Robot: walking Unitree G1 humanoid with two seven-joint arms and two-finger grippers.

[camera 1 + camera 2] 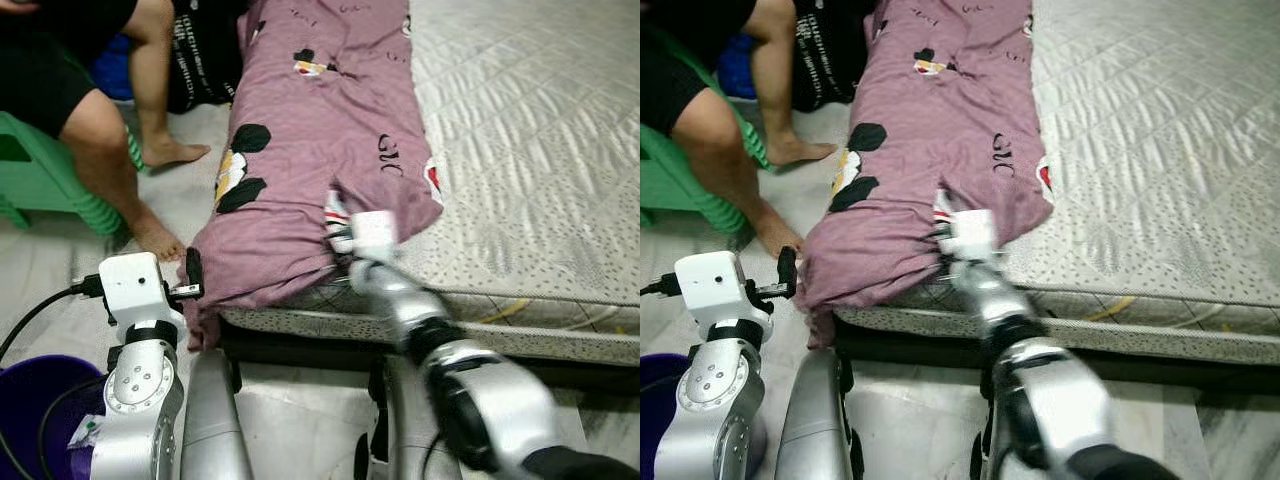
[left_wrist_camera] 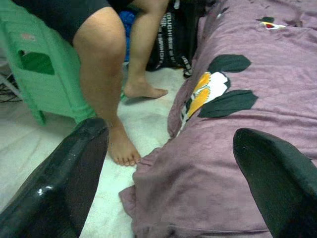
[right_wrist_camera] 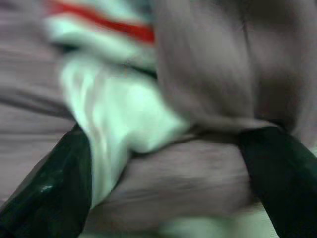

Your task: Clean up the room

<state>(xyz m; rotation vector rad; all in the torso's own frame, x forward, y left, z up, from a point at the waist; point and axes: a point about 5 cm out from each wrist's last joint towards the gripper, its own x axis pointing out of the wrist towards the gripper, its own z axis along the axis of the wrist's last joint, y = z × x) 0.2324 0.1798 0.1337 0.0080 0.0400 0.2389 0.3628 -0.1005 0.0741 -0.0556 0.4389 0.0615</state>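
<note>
The right gripper [image 3: 168, 163] reaches to the mattress's front edge, its two fingers [image 3: 49, 188] spread wide, with folds of the purple blanket [image 1: 320, 150] bunched between them and pressing against them; the blur hides whether they actually grip the cloth. The left gripper [image 2: 173, 183] hovers at the blanket's lower left corner, where the cloth droops off the mattress [image 1: 540, 170] toward the floor, its two fingers also spread wide with nothing between them. One blanket lies along the left side of the mattress, printed with black, yellow and red patches. One person sits on a green stool [image 1: 40, 175] left of the mattress, two bare feet on the floor, one foot [image 1: 158, 238] near the drooping corner. One purple bin [image 1: 35, 410] stands beside the left arm.
</note>
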